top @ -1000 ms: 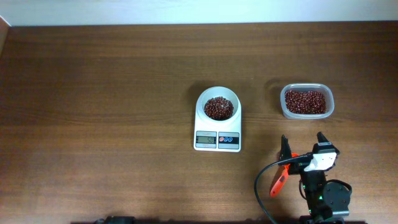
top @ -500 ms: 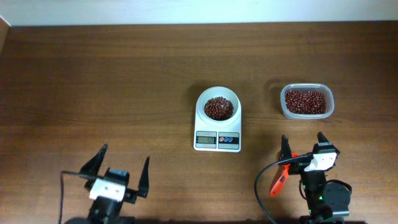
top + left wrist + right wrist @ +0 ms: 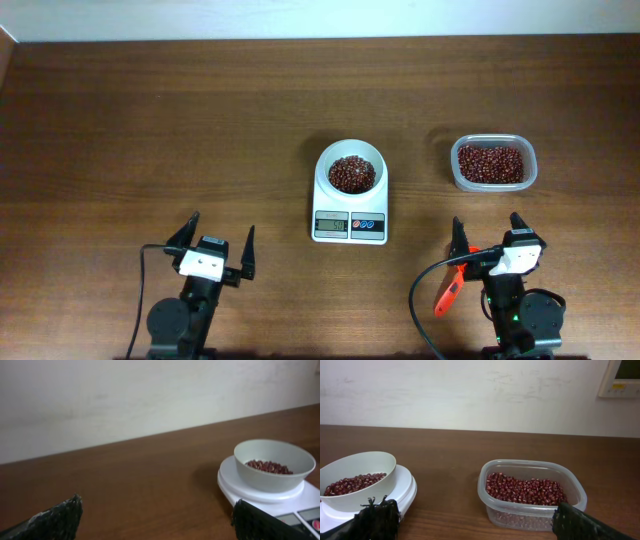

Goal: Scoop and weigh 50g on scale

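Your left arm has come further in from the near left edge since the earlier frame, and it now stands closer to the middle of the dark brown wooden bench (image 3: 150,120). Your right arm has not shifted. Your left gripper (image 3: 221,227) is spread wide with nothing between its black fingers (image 3: 55,520). It sits near the front edge, to the left of the small white digital kitchen scale (image 3: 349,226) and apart from it.

You'll find that scale at the middle of the bench. Its grey display and its blue and red buttons face the arms. A round white bowl (image 3: 350,170) sits on its platform and holds a heap of small red beans (image 3: 351,174). The digits on the display are too small to read. From your left wrist camera, the scale and bowl (image 3: 274,465) lie ahead and to the right.

Your right gripper (image 3: 485,220) is also spread wide and holds nothing. It is to the right of the scale and on the near side of the clear plastic rectangular tub (image 3: 493,163), which is filled with more red beans. In your right wrist view the tub (image 3: 532,492) stands straight ahead between the fingers (image 3: 580,521), with the bowl off to the left. An orange-red plastic tool (image 3: 447,290) lies on the bench just left of your right arm, partly crossed by a black cable (image 3: 418,300).
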Motion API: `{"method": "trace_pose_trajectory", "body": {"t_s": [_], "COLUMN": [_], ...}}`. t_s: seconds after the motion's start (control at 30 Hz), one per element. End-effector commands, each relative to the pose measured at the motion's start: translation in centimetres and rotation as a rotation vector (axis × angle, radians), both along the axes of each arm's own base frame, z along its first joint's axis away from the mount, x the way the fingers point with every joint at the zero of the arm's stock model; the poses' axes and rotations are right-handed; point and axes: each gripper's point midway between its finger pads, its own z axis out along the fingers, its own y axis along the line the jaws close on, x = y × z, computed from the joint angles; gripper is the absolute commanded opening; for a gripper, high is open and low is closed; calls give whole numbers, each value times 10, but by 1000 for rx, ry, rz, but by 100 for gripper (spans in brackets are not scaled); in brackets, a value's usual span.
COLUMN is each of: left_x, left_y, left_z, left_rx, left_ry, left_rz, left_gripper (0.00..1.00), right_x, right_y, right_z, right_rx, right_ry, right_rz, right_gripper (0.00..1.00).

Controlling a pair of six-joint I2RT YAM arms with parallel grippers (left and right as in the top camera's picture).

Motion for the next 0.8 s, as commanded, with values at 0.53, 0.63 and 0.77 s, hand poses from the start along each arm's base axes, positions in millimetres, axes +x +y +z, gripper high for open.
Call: {"method": "trace_pose_trajectory", "body": {"t_s": [0.53,0.63,0.77], "left_x": [3,3,3], "left_y": [26,26,26], "left_z": [-8,-8,-8], "left_rx": [-129,-129,-129], "left_ry": [38,38,38], "left_rz": [156,156,156], "left_gripper": [99,99,99], "right_x": [0,0,0], "right_y": [-1,-1,-1], "right_z": [-3,-3,-3], "right_rx": [10,10,10], "right_ry": [6,6,6], "right_rz": [-6,-6,-6], "right_gripper": [99,99,99]}}
